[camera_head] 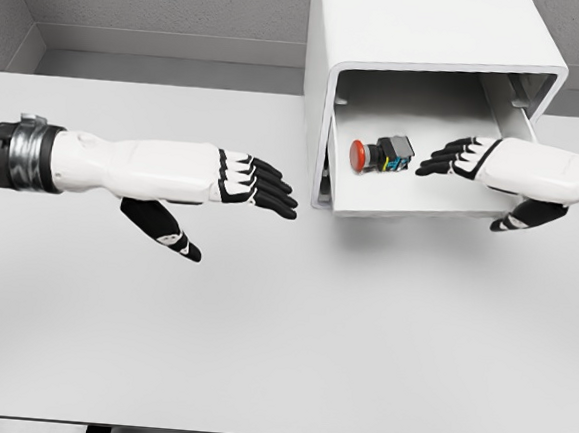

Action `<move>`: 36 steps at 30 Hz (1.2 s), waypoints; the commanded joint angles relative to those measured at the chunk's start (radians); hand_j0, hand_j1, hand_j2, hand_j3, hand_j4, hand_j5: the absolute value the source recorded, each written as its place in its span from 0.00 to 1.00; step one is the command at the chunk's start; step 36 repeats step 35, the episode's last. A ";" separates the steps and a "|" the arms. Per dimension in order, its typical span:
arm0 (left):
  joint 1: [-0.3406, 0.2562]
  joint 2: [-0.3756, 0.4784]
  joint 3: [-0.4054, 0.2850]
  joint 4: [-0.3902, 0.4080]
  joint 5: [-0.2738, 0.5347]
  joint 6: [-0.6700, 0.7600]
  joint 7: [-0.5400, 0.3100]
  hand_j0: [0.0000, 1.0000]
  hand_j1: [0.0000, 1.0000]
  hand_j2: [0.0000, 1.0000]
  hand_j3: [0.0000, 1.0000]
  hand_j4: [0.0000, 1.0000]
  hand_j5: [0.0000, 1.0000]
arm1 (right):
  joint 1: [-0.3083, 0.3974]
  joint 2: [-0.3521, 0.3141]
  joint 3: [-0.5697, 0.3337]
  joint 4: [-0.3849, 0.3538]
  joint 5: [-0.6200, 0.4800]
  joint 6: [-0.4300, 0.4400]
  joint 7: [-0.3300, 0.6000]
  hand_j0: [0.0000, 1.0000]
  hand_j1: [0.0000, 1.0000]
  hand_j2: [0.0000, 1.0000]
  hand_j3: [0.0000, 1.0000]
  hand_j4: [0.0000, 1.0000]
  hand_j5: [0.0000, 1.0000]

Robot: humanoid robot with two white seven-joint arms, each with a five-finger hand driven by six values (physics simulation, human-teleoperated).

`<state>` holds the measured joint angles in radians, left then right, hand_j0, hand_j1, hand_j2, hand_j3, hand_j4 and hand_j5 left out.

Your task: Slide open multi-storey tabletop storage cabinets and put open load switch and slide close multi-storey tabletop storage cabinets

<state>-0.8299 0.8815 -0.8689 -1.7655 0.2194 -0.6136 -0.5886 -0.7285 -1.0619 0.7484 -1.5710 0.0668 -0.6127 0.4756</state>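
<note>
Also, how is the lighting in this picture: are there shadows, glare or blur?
Head view: soft, even light with no glare; sharp all over, no blur. A faint shadow lies on the table below the open drawer front. The cabinet recess above the drawer is darker. The load switch and both hands, left and right, show clearly.

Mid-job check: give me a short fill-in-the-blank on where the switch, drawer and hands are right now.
1. The red-capped load switch lies inside the white cabinet's pulled-out ____.
2. The right hand holds ____.
3. The left hand hovers over the white ____, fingers open.

Missing words: drawer; nothing; table
</note>
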 commanded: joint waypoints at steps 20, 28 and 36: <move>0.002 0.014 0.002 0.001 0.006 0.003 -0.004 1.00 1.00 1.00 1.00 1.00 1.00 | -0.028 0.043 -0.006 0.008 0.104 0.002 -0.009 1.00 1.00 1.00 1.00 1.00 1.00; 0.003 0.019 0.001 0.003 0.005 0.003 -0.005 1.00 1.00 1.00 1.00 1.00 1.00 | 0.064 -0.056 0.132 0.011 -0.039 0.002 -0.127 1.00 1.00 1.00 1.00 1.00 1.00; 0.017 0.017 -0.001 0.012 0.000 0.003 -0.007 1.00 1.00 1.00 1.00 1.00 1.00 | 0.064 -0.058 0.141 0.011 -0.039 0.002 -0.127 1.00 1.00 1.00 1.00 1.00 1.00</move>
